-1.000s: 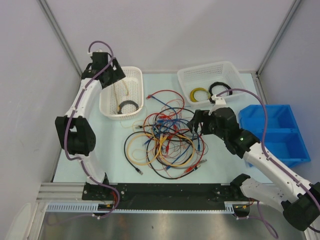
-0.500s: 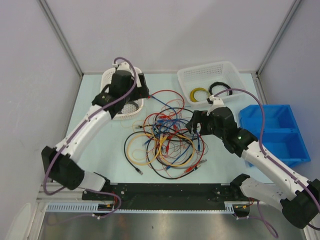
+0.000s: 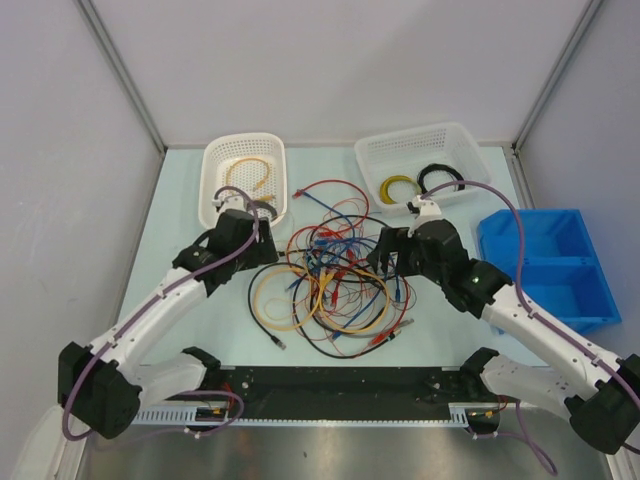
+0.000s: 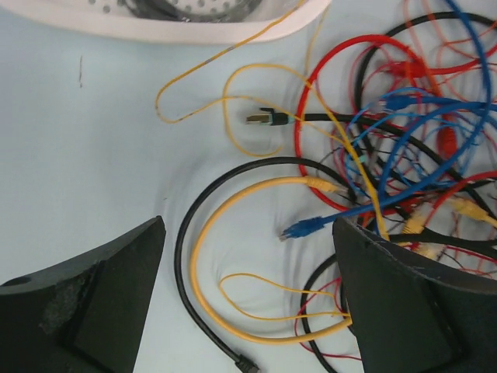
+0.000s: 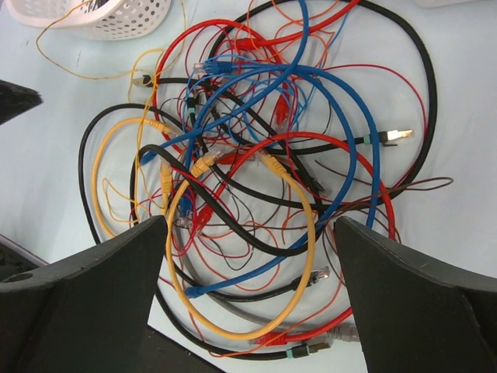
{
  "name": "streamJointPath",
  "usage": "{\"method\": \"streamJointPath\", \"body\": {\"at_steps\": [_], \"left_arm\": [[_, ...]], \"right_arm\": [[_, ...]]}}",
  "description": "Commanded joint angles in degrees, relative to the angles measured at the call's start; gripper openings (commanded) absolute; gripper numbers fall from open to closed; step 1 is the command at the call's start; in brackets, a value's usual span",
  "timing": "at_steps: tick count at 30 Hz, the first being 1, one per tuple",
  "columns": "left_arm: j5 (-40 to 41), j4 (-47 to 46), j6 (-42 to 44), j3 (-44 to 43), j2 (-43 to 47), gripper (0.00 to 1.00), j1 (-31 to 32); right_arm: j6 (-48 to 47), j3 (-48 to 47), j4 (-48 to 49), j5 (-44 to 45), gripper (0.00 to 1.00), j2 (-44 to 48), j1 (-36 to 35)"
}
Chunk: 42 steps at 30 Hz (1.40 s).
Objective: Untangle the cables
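The cables (image 3: 330, 272) lie in one tangled heap of red, blue, yellow and black wires mid-table. My left gripper (image 3: 256, 254) is open and empty at the heap's left edge. In the left wrist view (image 4: 248, 225) a yellow loop (image 4: 203, 256) and a black cable (image 4: 183, 256) lie between its fingers. My right gripper (image 3: 384, 252) is open and empty at the heap's right side. In the right wrist view (image 5: 248, 221) it hovers over crossed blue (image 5: 342, 148), red and yellow (image 5: 307, 233) cables.
A white basket (image 3: 212, 170) at back left holds a thin yellow wire and a black coil; a thin yellow wire (image 4: 194, 74) trails over its rim. A second white basket (image 3: 470, 150) holds yellow and black coils. A blue bin (image 3: 545, 265) stands at the right.
My left arm swung from above the left basket down to the heap's left edge, leaving a thin yellow wire in the basket. My right gripper shifted slightly left.
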<state>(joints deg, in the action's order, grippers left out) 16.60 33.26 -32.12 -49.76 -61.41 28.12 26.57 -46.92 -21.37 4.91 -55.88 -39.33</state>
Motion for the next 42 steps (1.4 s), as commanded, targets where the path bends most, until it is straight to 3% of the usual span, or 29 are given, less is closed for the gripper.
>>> {"method": "streamJointPath", "body": {"at_steps": [1, 9, 16, 21, 28, 33, 42], "left_arm": [[-1.31, -2.84, -2.43, -0.16, -2.74, 0.95, -3.50], [-1.22, -3.72, 1.79, -10.87, -14.08, 0.97, -9.57], [-6.83, -5.13, 1.36, -9.84, -15.51, 0.93, -11.24], [-8.60, -6.45, -0.22, -1.94, -4.54, 0.89, -3.00], [-10.27, -11.01, -7.16, 5.28, -1.26, 0.88, 11.76], [-12.99, -16.63, -8.48, 8.36, -4.68, 0.86, 14.42], [-15.37, -23.05, -10.15, 11.35, -8.72, 0.73, 20.04]], "right_arm": [[1.91, -2.21, 1.06, 2.12, 0.95, 0.24, -1.71], [2.61, -2.21, -0.08, 3.62, 0.95, 1.91, -2.77], [2.09, -2.21, -1.40, 4.76, 0.95, 2.18, -2.77], [1.65, -2.21, -1.49, 4.67, 0.95, 0.77, -2.77], [2.44, -2.21, -0.08, 4.32, 0.95, -1.52, -3.55], [3.58, -2.21, -0.08, 5.37, 0.95, -0.38, -5.05], [4.55, -2.13, -2.36, 7.57, 0.95, 1.21, -6.28]]}}
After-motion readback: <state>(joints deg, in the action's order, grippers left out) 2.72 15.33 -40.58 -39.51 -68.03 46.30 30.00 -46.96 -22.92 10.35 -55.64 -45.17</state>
